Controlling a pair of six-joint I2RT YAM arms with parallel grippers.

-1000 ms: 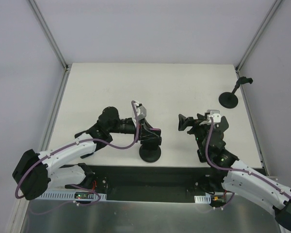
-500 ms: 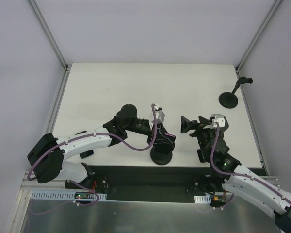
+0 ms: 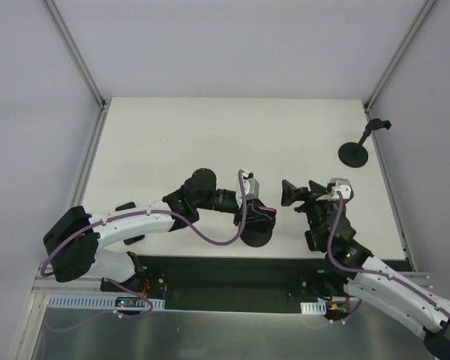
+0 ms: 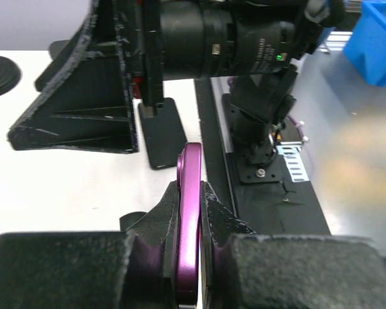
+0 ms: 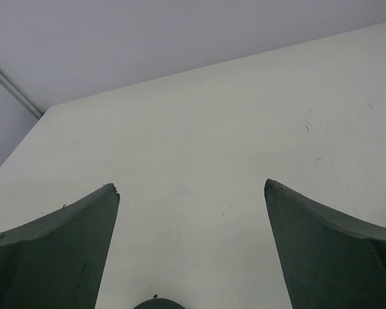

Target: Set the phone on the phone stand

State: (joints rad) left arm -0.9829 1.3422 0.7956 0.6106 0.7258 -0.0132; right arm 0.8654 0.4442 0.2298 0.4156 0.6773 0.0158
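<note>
Phone (image 4: 192, 174), purple along the edge that shows, sits pinched edge-on in the left tool (image 4: 190, 193). In the left wrist view the two dark fingers (image 4: 161, 212) press on its flat sides with no gap, and its rounded end pokes out past their tips. The phone is carried above the white worktop (image 3: 210, 135), over the near middle part just ahead of the arm bases. From the top camera the phone's purple edge shows at the left tool's fingers.

The right tool (image 5: 192, 187) is spread wide and has hold of nothing; bare worktop shows between its two fingers in its own wrist view. It faces the left tool across a small gap, the two near each other but apart.

The phone stand (image 3: 355, 152) is at the far right of the worktop, close to the right-hand frame post. It has a round black base flat on the surface and a thin stalk leaning up and to the right, ending in a small head. It stands well apart from both tools and from the phone.
</note>
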